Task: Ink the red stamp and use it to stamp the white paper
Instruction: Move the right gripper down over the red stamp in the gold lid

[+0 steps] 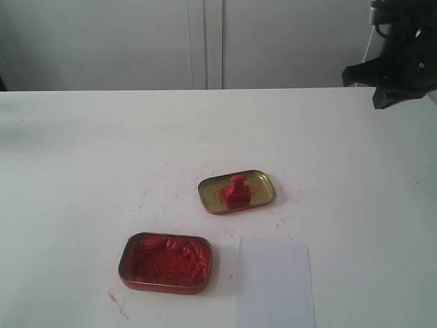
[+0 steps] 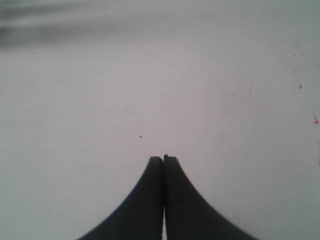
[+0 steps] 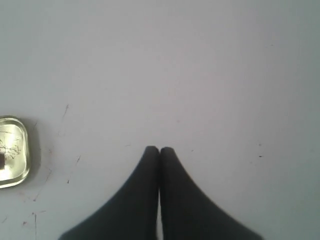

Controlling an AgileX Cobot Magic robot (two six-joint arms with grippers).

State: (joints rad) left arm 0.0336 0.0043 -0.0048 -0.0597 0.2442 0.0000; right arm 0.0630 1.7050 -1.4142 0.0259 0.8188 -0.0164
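Note:
The red stamp (image 1: pixel 237 190) stands upright inside the gold lid (image 1: pixel 256 182) near the middle of the white table. The tin of lumpy red ink paste (image 1: pixel 166 262) lies in front of it to the left. The white paper (image 1: pixel 275 283) lies at the front edge, right of the tin; no imprint shows on it. My right gripper (image 3: pixel 159 149) is shut with nothing in it, over bare table, with a corner of the gold lid (image 3: pixel 12 150) off to one side. Its arm (image 1: pixel 399 65) hangs at the far right. My left gripper (image 2: pixel 163 158) is shut and empty over bare tabletop.
Small red ink specks and smears dot the table around the lid and tin, with one streak (image 1: pixel 117 305) near the front left. A pale wall with panel seams (image 1: pixel 205 42) stands behind the table's far edge.

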